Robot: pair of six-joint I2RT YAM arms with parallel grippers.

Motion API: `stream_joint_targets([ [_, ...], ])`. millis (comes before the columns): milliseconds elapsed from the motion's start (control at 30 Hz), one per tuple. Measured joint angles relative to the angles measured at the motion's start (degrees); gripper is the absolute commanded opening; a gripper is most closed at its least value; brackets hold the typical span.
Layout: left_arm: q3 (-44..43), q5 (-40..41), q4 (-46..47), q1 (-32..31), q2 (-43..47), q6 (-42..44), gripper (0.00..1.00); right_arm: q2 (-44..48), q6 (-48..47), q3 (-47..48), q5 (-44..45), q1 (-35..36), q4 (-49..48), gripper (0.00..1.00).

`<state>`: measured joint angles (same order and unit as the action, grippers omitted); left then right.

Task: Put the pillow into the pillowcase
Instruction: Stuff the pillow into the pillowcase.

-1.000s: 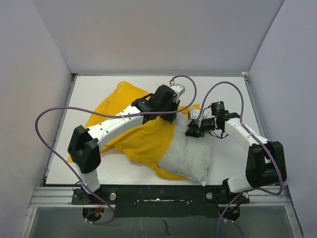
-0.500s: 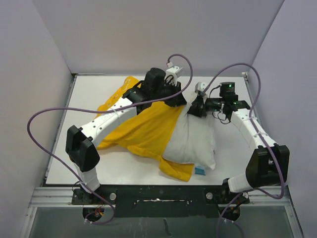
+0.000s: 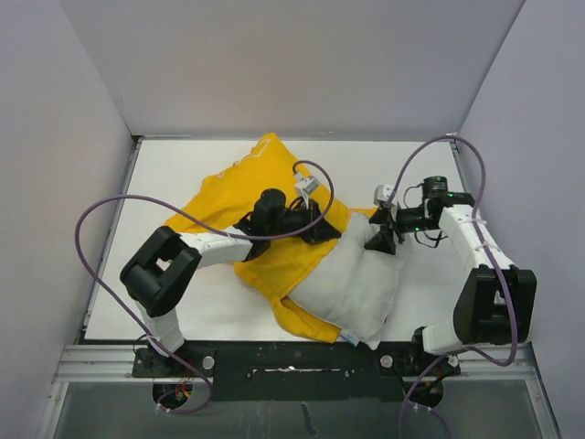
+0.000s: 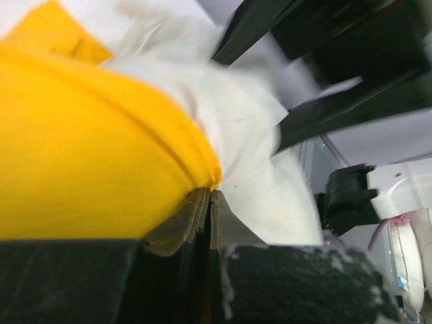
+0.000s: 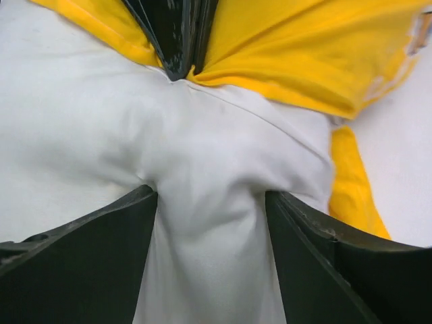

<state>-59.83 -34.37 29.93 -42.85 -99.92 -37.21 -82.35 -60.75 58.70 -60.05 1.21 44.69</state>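
One white tabletop (image 3: pixel 174 174) carries one bright yellow printed fabric pillowcase (image 3: pixel 238 197) and one plump, wrinkled white rectangular pillow (image 3: pixel 352 288), with two white-and-black arms reaching in from the near edge.

The pillowcase lies left of centre, one corner pointing to the far side. Its long axis slants from far left to near right, and its open end faces right. A yellow strip shows under the pillow's near edge.

The left end effector (image 3: pixel 322 227) sits at the pillowcase's right edge. In the left wrist view its jaws are pinched tight on the yellow hem, right where it meets the white fabric.

The pillow lies right of centre, its left part tucked under the yellow cloth. Its bare end points to the near right, along the same slant.

The right end effector (image 3: pixel 384 242) rests on the pillow's far right corner. Its jaws stand wide apart, and a ridge of white fabric bulges between the fingers (image 5: pixel 88 250).
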Motion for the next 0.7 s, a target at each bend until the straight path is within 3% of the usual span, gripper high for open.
stream_joint_targets([
  [67, 3.87, -0.20, 7.23, -0.22, -3.91, -3.02, 0.00, -0.17, -9.18, 4.59, -0.22, -4.17, 12.66, 0.77],
  [167, 6.08, -0.17, 15.02, -0.68, -6.16, -5.62, 0.00, 1.81, -17.03, 13.64, -0.44, -9.90, 26.75, 0.96],
  [267, 6.60, -0.15, 20.06, -0.74, -6.16, -6.08, 0.00, 5.68, -15.74, 17.38, -0.28, -13.20, 30.40, 0.98],
  [400, 7.41, 0.11, 21.73, -0.74, -6.14, -5.88, 0.00, 7.65, -8.41, 15.50, 2.03, -14.69, 29.07, 0.98],
  [467, 7.52, 0.11, 21.88, -0.74, -6.08, -5.81, 0.00, 5.38, -5.35, 12.92, 3.39, -13.11, 27.93, 0.88],
  [500, 7.52, 0.11, 21.97, -0.74, -6.01, -5.75, 0.00, 3.52, -3.67, 11.32, 4.44, -11.69, 26.53, 0.74],
  [533, 7.52, 0.11, 21.90, -0.74, -5.84, -5.64, 0.00, 1.22, -1.84, 9.18, 5.73, -9.99, 24.11, 0.46],
  [567, 7.52, 0.09, 21.68, -0.74, -5.60, -5.55, 0.00, -1.01, -0.09, 6.78, 7.21, -8.13, 21.73, 0.26],
  [600, 7.45, 0.04, 21.22, -0.74, -5.14, -5.35, 0.00, -3.02, 1.55, 4.70, 8.52, -6.27, 19.61, 0.14],
  [700, 5.38, -0.61, 17.44, -0.74, -3.34, -3.98, 0.00, -6.34, 6.82, 2.99, 10.05, -2.78, 16.39, 0.02],
])
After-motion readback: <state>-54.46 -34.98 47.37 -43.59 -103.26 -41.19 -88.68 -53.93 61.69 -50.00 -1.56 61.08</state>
